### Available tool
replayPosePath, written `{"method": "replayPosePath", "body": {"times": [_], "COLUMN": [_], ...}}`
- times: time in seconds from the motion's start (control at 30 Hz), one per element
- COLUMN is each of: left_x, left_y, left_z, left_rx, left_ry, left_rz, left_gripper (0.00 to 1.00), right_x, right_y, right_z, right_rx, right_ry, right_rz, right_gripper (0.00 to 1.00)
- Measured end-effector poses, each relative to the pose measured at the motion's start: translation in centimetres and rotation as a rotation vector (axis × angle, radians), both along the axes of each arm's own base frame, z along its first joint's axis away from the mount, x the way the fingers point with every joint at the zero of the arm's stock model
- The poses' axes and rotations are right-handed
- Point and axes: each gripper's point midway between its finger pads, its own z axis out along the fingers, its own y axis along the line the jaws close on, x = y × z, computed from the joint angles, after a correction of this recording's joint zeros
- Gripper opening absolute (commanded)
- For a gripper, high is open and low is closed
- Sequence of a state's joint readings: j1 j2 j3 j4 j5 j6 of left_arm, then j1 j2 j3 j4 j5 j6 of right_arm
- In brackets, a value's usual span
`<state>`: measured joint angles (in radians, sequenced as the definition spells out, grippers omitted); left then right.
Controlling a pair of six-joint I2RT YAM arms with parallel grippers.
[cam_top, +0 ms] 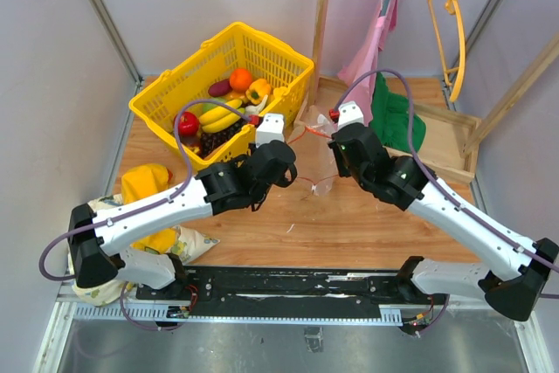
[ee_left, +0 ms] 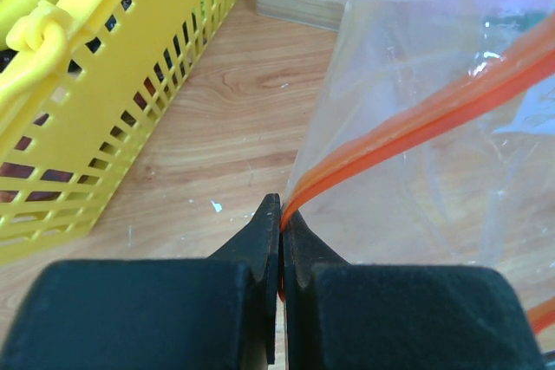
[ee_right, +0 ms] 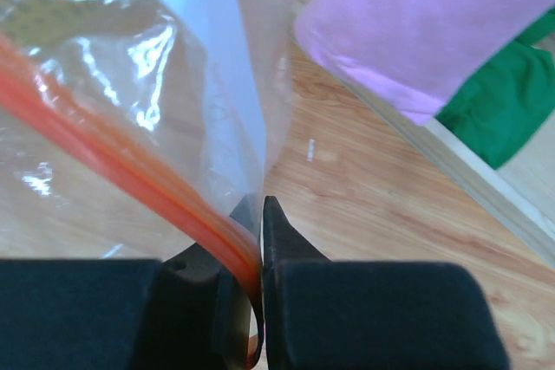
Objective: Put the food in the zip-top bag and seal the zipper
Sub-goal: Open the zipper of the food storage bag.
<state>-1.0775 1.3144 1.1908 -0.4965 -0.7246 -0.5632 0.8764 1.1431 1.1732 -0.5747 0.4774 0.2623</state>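
Note:
The clear zip-top bag point(cam_top: 316, 156) hangs between my two grippers above the wooden table. My left gripper point(ee_left: 282, 210) is shut on the middle of one side of its open red zipper point(ee_left: 416, 119). My right gripper point(ee_right: 258, 210) is shut on the middle of the other side of the zipper point(ee_right: 113, 158). The bag shows in the left wrist view point(ee_left: 434, 197) and the right wrist view point(ee_right: 104, 67). The food lies in the yellow basket point(cam_top: 175, 76) at the back left: red apple point(cam_top: 188, 122), bananas point(cam_top: 218, 114), orange point(cam_top: 240, 79), pepper point(cam_top: 258, 90), dark grapes point(cam_top: 218, 138). No food shows in the bag.
A wooden rack point(cam_top: 325, 24) with a pink cloth point(cam_top: 371, 50) and a green cloth point(cam_top: 397, 121) stands at the back right on a wooden tray point(cam_top: 450, 141). A yellow-patterned cloth bundle point(cam_top: 153, 185) lies at the left under my left arm. An orange hanger point(cam_top: 456, 15) hangs from the rail.

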Motion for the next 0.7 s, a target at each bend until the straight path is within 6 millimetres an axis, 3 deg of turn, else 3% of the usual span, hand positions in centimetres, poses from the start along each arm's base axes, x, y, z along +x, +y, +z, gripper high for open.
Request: {"method": "replayPosePath", "body": {"times": [0.1, 0.2, 0.4, 0.7], "left_x": [0.0, -0.2, -0.6, -0.5], "left_y": [0.1, -0.1, -1.5, -2.6], "left_z": [0.3, 0.3, 0.1, 2.4], "left_rx": [0.025, 0.032, 0.0, -0.112], "left_ry": [0.009, 0.015, 0.023, -0.005], "left_rz": [-0.004, -0.021, -0.101, -0.17], "left_gripper": [0.0, 0.0, 0.17, 0.36], "right_x": [0.5, 0.5, -0.6, -2.3], "right_y": [-1.5, -1.6, 1.4, 4.5], "right_z": [0.1, -0.2, -0.6, -2.4], "right_rx": [-0.033, -0.041, 0.024, 0.06], "right_ry": [0.009, 0.031, 0.085, 0.213], "right_rz": [-0.022, 0.008, 0.177, 0.337], "right_gripper": [0.05, 0.02, 0.01, 0.01]}}
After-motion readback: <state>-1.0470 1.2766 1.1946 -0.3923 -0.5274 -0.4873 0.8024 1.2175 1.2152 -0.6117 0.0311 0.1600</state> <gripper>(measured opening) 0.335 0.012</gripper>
